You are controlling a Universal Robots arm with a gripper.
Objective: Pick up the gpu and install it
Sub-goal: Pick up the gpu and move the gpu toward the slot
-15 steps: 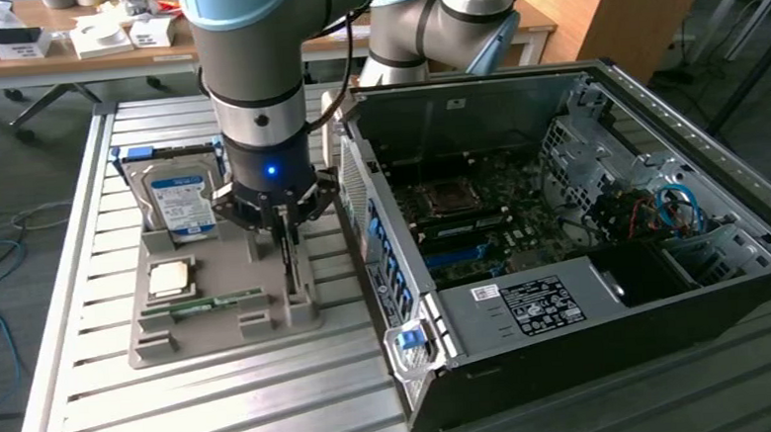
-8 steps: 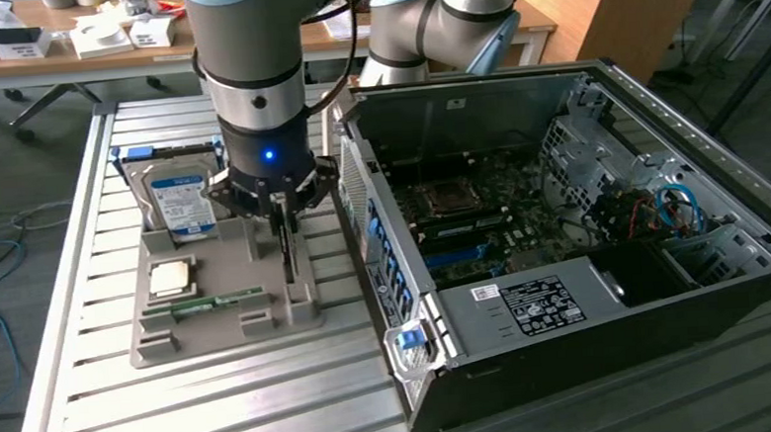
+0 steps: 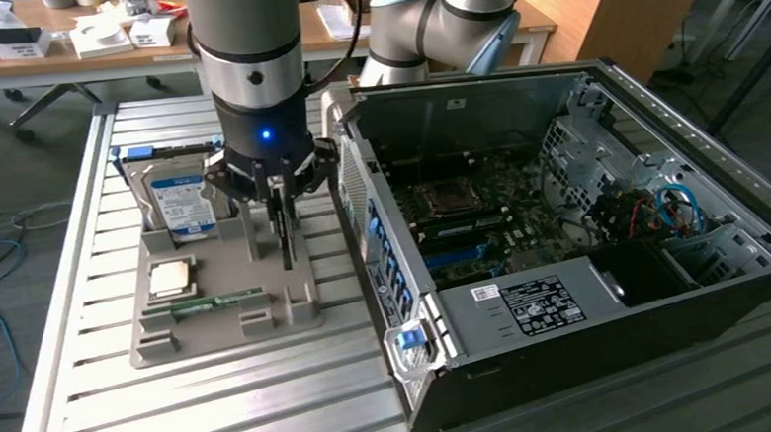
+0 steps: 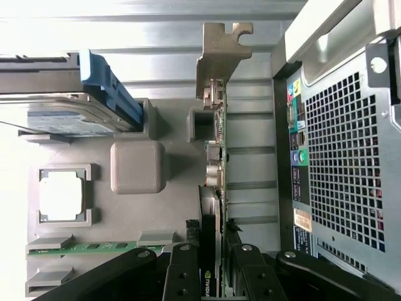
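Table (image 3: 237, 402): slatted metal. It carries a grey tray (image 3: 206, 329) toward the exterior view's left edge and an open computer case (image 3: 485, 102) toward its right.
Hard drive (image 3: 180, 202): blue-labelled, propped in the tray's far corner, away from the case.
CPU (image 3: 171, 277): flat in its pocket along the same tray edge, nearer the camera.
Memory stick (image 3: 219, 302): green, lying across the tray's near end.
gpu (image 4: 216, 157): hangs on edge above the tray's case-side edge, lifted clear of its slot. Its long axis runs parallel to the case's rear panel, with the metal bracket end toward the hard drive's end of the tray.
End effector (image 4: 212, 269): directly above the gpu and narrowed onto it. One finger presses each face near the end away from the bracket.
Room: a thin strip of bare table separates the tray edge from the case's rear panel. The space above the tray is open.
Motherboard (image 3: 478, 211): exposed through the case's open side, which faces up.
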